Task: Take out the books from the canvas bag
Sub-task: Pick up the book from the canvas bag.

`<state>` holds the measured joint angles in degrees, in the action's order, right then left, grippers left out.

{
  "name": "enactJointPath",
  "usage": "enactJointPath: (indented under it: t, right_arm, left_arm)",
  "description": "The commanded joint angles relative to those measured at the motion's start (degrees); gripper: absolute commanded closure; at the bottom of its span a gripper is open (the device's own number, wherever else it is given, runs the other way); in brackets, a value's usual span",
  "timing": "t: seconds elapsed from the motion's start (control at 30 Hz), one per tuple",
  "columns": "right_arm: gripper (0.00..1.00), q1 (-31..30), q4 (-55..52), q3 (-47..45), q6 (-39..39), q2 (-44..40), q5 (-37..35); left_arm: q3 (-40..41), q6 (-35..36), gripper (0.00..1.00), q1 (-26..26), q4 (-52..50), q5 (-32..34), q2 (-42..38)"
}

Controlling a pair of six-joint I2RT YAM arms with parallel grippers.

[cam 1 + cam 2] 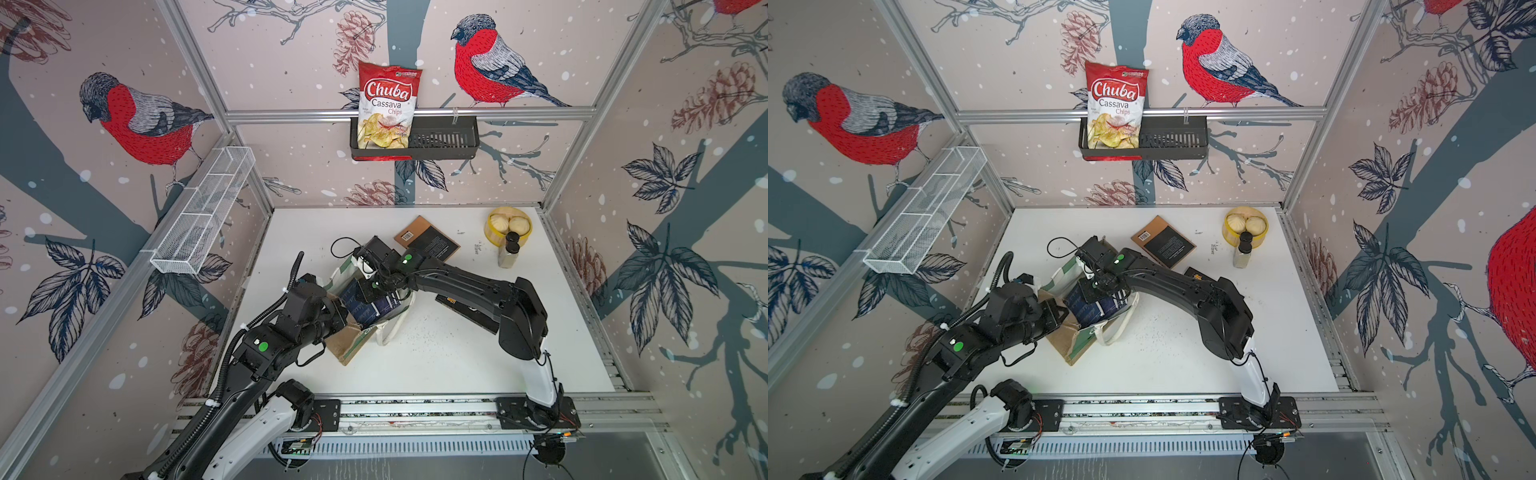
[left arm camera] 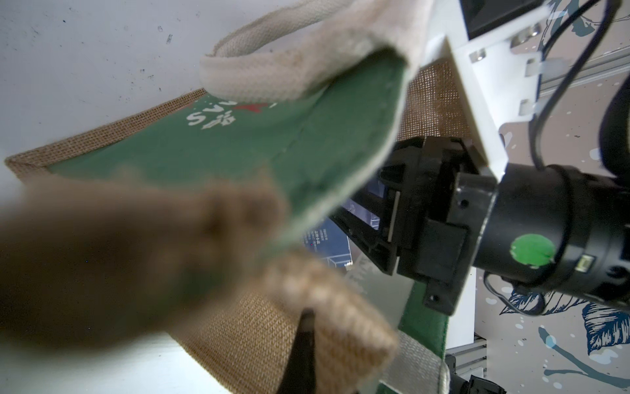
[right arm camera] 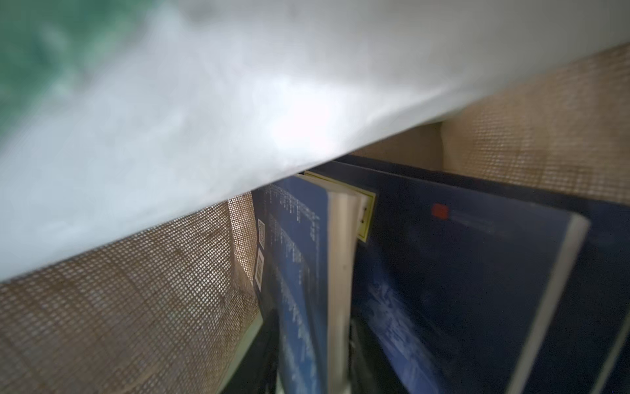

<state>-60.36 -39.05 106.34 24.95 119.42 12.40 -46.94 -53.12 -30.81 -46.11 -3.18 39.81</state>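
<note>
The left gripper [image 1: 344,312] is pinching the near jute wall of the canvas bag [image 1: 347,347], its fingers closed on the fabric. In the left wrist view one dark fingertip [image 2: 304,344] is showing beneath the blurred weave. The right gripper [image 1: 371,291] is reaching down into the bag's open mouth. Whether its fingers are spread or closed on a cover I cannot tell, because the white lining [image 3: 238,102] is blocking much of the right wrist view.

The navy books [image 1: 365,313] are standing on edge inside the bag, leaning together, and one is showing a yellow label [image 3: 366,215]. A white handle [image 1: 395,328] is drooping onto the table [image 1: 457,365] beside the bag.

Two more books are lying out on the table: a brown-black book [image 1: 428,239] behind the bag and a black book [image 1: 453,300], which the right arm is partly covering. Toward the far right corner a bottle [image 1: 510,252] is standing just in front of a yellow tub [image 1: 494,239]. On the back wall a black basket [image 1: 446,139] is holding a chips bag [image 1: 388,104], and a white wire shelf [image 1: 203,212] is hanging on the left wall.
</note>
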Motion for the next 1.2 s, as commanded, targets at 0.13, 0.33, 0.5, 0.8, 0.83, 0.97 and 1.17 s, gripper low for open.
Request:
enactJointPath:
  t: [0.13,0.33,0.5,0.8,0.83,0.97,1.17]
  right_arm:
    - [0.84,-0.8,0.6,1.8,-0.8,1.6,1.5]
    - [0.93,-0.9,0.2,1.4,-0.9,-0.3,0.6]
    - [0.97,-0.3,-2.3,1.4,-1.6,-3.3,-0.8]
    - [0.98,1.8,-7.3,1.7,-2.1,-10.0,-2.7]
    - [0.98,2.2,-7.8,1.6,-2.0,-11.0,-2.7]
    - [0.98,3.9,-8.5,1.8,-0.8,-15.0,-3.0]
    - [0.98,7.8,-8.5,2.0,1.9,-20.3,-2.1]
  left_arm:
    - [-0.3,-0.4,1.00,0.2,-1.0,-0.5,0.1]
    - [-0.5,-0.2,1.00,0.2,-1.3,-0.4,0.0]
    - [-0.9,-0.2,1.00,0.2,-1.7,0.3,-0.3]
    - [-1.7,-0.7,1.00,0.2,-2.4,2.5,-0.9]
    - [-2.0,-0.7,1.00,0.3,-2.7,3.0,-0.8]
    - [-2.4,0.2,1.00,0.5,-3.4,3.7,-0.7]
    - [-2.5,0.8,1.00,0.9,-4.9,4.2,-1.0]
